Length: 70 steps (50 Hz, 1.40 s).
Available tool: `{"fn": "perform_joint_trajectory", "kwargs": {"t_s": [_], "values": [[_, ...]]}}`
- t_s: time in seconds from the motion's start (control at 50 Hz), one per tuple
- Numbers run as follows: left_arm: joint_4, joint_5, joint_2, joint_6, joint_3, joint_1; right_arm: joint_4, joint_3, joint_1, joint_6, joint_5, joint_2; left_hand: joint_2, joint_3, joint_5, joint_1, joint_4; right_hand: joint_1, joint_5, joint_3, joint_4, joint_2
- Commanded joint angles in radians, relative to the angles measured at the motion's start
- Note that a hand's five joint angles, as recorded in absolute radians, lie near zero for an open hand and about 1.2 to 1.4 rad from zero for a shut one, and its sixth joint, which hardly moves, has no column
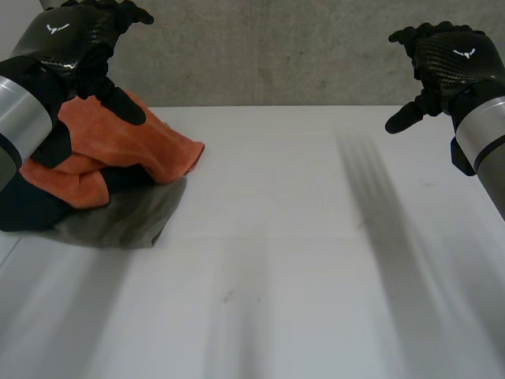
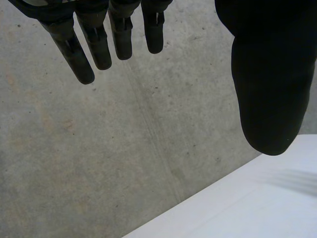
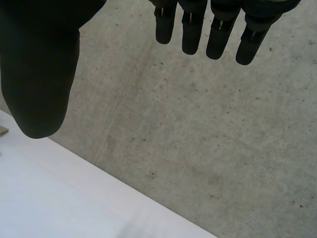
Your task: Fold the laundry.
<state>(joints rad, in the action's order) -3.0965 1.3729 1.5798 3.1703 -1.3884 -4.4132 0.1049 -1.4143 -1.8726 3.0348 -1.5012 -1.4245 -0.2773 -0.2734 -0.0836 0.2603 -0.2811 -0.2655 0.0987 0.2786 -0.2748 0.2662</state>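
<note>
The pile of laundry (image 1: 102, 178) lies bunched at the left side of the white table (image 1: 316, 237), near its far edge. An orange cloth (image 1: 150, 146) is on top, a black cloth (image 1: 28, 209) is under it towards the table's left edge, and a grey cloth (image 1: 126, 217) spreads out at the near side. The left hand (image 1: 67, 39) hangs over the back of the pile, in front of the orange cloth in the head view. The right hand (image 1: 450, 59) is raised at the far right, well apart from the laundry.

The middle and right of the table are bare and flat from the pile across to the right arm and towards the near edge. A concrete wall (image 1: 276, 47) stands just behind the far edge.

In the left wrist view the left hand's fingers (image 2: 99, 47) are straight and spread a little, and the thumb (image 2: 267, 84) is held wide of them, with nothing between. In the right wrist view the right hand's fingers (image 3: 218, 34) are likewise straight, its thumb (image 3: 39, 74) is well apart from them, and it holds and touches nothing.
</note>
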Motion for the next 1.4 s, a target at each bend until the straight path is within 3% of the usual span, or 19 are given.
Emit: {"fn": "perform_joint_trajectory", "kwargs": {"t_s": [0.02, 0.14, 0.38, 0.52, 0.62, 0.76, 0.82, 0.84, 0.86, 0.88, 1.0, 1.14, 1.24, 1.38, 1.4], "values": [[-0.001, 0.0, 0.002, 0.0, 0.002, 0.0, 0.004, -0.002, 0.0, 0.002, -0.001, -0.005, 0.102, 0.098, 0.083, -0.085, 0.106, 0.091, -0.099, -0.104, 0.1, -0.092], [0.001, 0.0, 0.003, 0.02, 0.003, -0.002, 0.071, -0.043, 0.0, 0.001, -0.001, -0.031, 0.099, 0.095, 0.08, -0.082, 0.103, 0.091, -0.099, -0.104, 0.1, -0.092], [-0.004, 0.006, 0.117, 0.335, 0.0, -0.003, 0.105, -0.051, -0.008, -0.016, 0.006, -0.053, 0.093, 0.089, 0.074, -0.076, 0.097, 0.091, -0.099, -0.104, 0.1, -0.092], [-0.128, 0.084, 0.294, 0.465, 0.074, -0.095, 0.093, -0.052, -0.016, -0.037, 0.009, -0.048, 0.093, 0.089, 0.074, -0.076, 0.097, 0.091, -0.099, -0.104, 0.1, -0.092], [-0.267, 0.13, 0.561, 0.537, 0.22, -0.175, 0.091, -0.055, -0.017, -0.053, 0.009, -0.042, 0.093, 0.089, 0.074, -0.076, 0.097, 0.091, -0.099, -0.104, 0.1, -0.092], [-0.28, 0.161, 0.85, 0.684, 0.459, -0.239, 0.091, -0.058, -0.016, -0.062, 0.01, -0.022, 0.067, 0.063, 0.048, -0.05, 0.071, 0.091, -0.099, -0.104, 0.1, -0.092], [-0.287, 0.147, 0.89, 0.731, 0.505, -0.247, 0.091, -0.06, -0.016, -0.067, 0.01, -0.011, -0.17, -0.174, -0.189, 0.187, -0.166, 0.091, -0.099, -0.104, 0.1, -0.092], [-0.289, 0.144, 0.896, 0.732, 0.514, -0.247, 0.091, -0.06, -0.016, -0.071, 0.01, -0.007, -0.369, -0.373, -0.388, 0.386, -0.365, 0.091, -0.099, -0.104, 0.1, -0.092], [-0.295, 0.138, 0.896, 0.728, 0.528, -0.245, 0.091, -0.06, -0.016, -0.074, 0.01, -0.005, -0.882, -0.886, -0.901, 0.899, -0.878, 0.091, -0.099, -0.104, 0.1, -0.092], [-0.301, 0.138, 0.895, 0.724, 0.531, -0.242, 0.091, -0.06, -0.016, -0.077, 0.01, -0.005, -1.117, -1.12, -1.136, 1.134, -1.113, 0.091, -0.099, -0.104, 0.1, -0.092], [-0.35, 0.149, 0.76, 0.654, 0.491, -0.178, 0.091, -0.06, -0.014, -0.086, 0.01, -0.005, -1.119, -1.123, -1.138, 1.136, -1.115, 0.091, -0.099, -0.104, 0.1, -0.092], [-0.367, 0.141, 0.425, 0.387, 0.358, -0.051, 0.091, -0.054, -0.008, -0.088, 0.012, -0.011, -1.119, -1.123, -1.138, 1.136, -1.115, 0.091, -0.099, -0.104, 0.1, -0.092], [-0.323, 0.134, 0.217, 0.173, 0.275, 0.09, 0.09, -0.046, -0.002, -0.088, 0.01, -0.017, -1.119, -1.123, -1.138, 1.136, -1.115, 0.091, -0.099, -0.104, 0.1, -0.092], [-0.246, 0.135, 0.189, 0.145, 0.171, 0.227, 0.078, -0.04, 0.0, -0.088, 0.01, -0.024, -1.119, -1.123, -1.138, 1.136, -1.115, 0.091, -0.099, -0.104, 0.1, -0.092], [-0.234, 0.137, 0.218, 0.145, 0.142, 0.283, 0.072, -0.035, 0.0, -0.088, 0.01, -0.024, -1.119, -1.123, -1.138, 1.136, -1.115, 0.091, -0.099, -0.104, 0.1, -0.092]]}}
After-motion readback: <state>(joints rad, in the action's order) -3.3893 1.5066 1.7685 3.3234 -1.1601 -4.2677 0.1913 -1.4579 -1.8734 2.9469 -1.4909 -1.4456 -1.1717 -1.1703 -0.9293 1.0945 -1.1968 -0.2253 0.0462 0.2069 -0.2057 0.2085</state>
